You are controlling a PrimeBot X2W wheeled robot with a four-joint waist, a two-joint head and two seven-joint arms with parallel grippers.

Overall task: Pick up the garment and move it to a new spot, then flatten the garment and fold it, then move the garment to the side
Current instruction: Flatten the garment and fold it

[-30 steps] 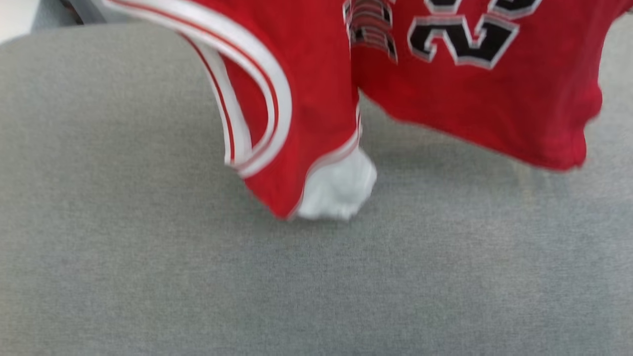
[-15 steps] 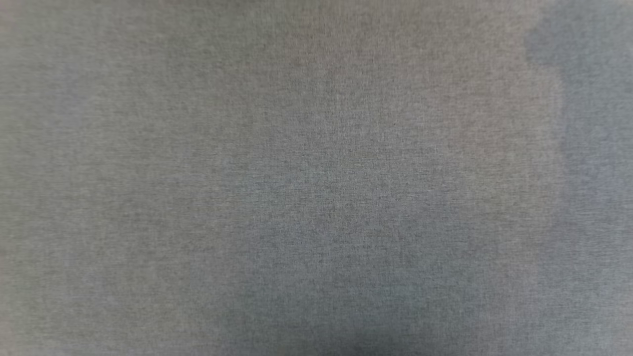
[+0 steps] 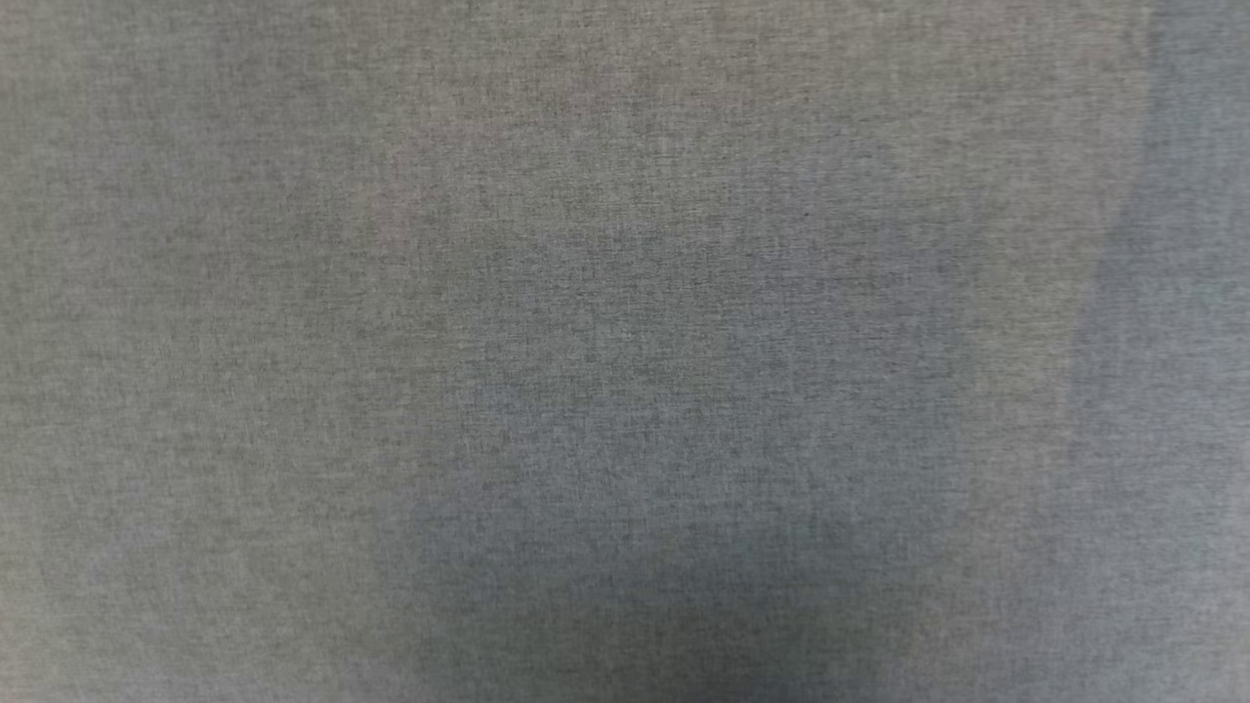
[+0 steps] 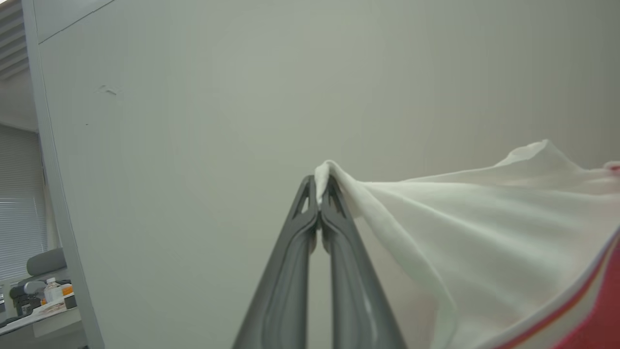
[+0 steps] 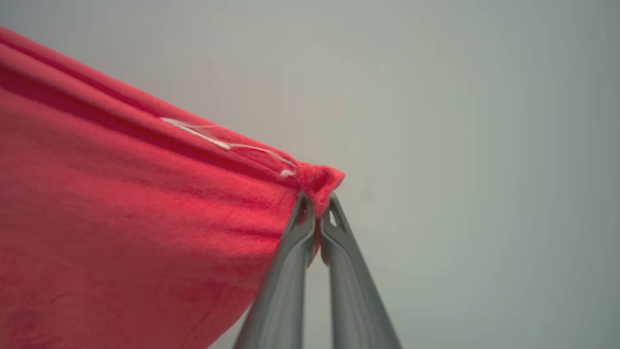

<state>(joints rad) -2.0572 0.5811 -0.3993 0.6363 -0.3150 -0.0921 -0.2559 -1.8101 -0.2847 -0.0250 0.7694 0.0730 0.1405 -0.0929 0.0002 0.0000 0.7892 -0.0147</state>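
The garment hangs in the air between my two grippers. In the left wrist view my left gripper (image 4: pixel 319 186) is shut on the edge of its white sleeve (image 4: pixel 465 228), which stretches away to the right, with striped trim and red cloth at the lower right corner. In the right wrist view my right gripper (image 5: pixel 318 206) is shut on a bunched corner of the garment's red body (image 5: pixel 135 218), which spreads out to the left. Both sets of fingers point toward a pale wall.
The head view looks down on the grey cloth-covered table (image 3: pixel 625 351), with soft shadows at the bottom middle and right. A pale wall (image 4: pixel 218 97) stands behind the left gripper. A desk with bottles (image 4: pixel 43 295) and a window blind sit far left.
A second ago the garment hung at the top of the head view above the table; it has since left that view, which holds bare grey table. The shadows shifted slightly.
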